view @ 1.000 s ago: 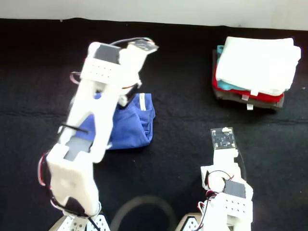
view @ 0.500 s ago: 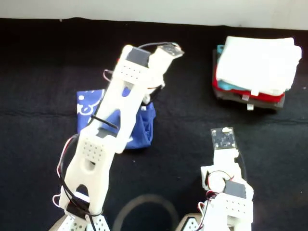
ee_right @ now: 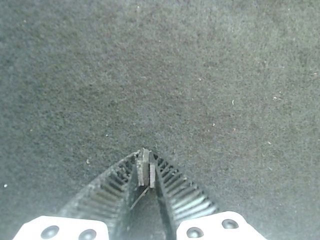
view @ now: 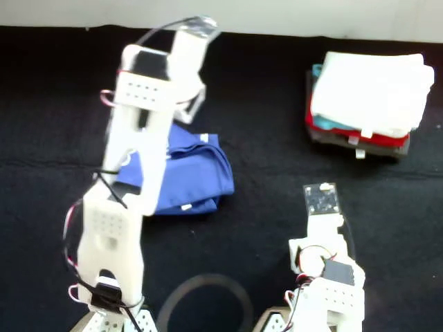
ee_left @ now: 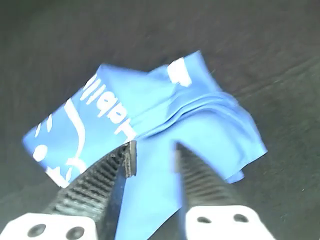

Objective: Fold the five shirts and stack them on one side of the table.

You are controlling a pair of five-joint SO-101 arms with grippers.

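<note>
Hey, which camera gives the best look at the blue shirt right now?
The left wrist view: the blue shirt lies nearly whole beyond the open left gripper. In the high view the left arm covers part of it. The right wrist view faces black table.

My left arm (view: 131, 173) is built of chunky white plastic segments, boxy with rounded ends, and rows of small holes dot its flat faces. A black motor block (view: 149, 63) sits bedded in the white shell. Thin red and black cables (view: 69, 238) loop along my side, and one black cable (view: 163, 30) arcs over the wrist. My right arm (view: 325, 287) has the same white shell, with red and black wires (view: 302, 257) curling at a joint and a small dark square circuit board (view: 321, 199) at its end. My left jaws are black with ribbed inner faces, set in white mounts (ee_left: 50, 226) with dark screw holes; my right jaws are alike, on matching white bases (ee_right: 62, 227).
</note>
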